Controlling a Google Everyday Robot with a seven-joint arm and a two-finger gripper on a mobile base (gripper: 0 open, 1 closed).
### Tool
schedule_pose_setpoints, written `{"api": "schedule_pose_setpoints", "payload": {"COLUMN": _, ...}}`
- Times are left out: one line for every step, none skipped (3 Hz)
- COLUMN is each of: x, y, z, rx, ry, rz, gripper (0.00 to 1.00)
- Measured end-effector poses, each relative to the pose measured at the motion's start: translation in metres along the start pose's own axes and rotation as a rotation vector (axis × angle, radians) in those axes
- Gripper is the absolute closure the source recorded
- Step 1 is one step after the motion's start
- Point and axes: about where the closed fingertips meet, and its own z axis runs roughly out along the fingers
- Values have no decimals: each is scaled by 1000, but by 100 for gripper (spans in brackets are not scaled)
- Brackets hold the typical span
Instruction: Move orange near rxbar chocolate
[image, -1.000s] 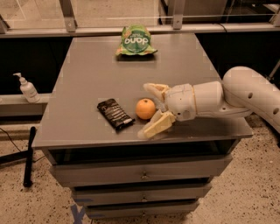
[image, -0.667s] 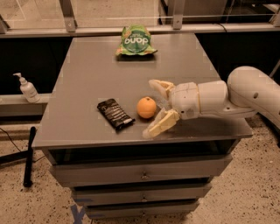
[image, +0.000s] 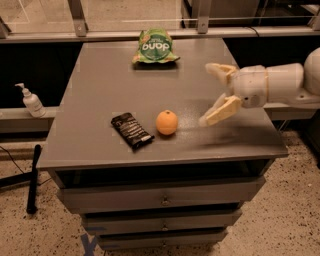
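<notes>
The orange (image: 167, 122) sits with the rxbar chocolate (image: 131, 130) just left of it, not touching, and the gripper (image: 212, 95) hovers empty, fingers spread, right of the orange, so placement looks complete; the next move need only retreat without nudging the orange.

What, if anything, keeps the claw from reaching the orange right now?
Probably nothing, so likely yes. The claw hovers open just beside the orange, above the table, with nothing between them; the bar lies on the orange's other side.
</notes>
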Motion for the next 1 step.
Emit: {"api": "schedule_pose_setpoints", "payload": {"x": -22, "y": -26, "z": -30, "rx": 65, "ry": -10, "rz": -48, "gripper": 0}}
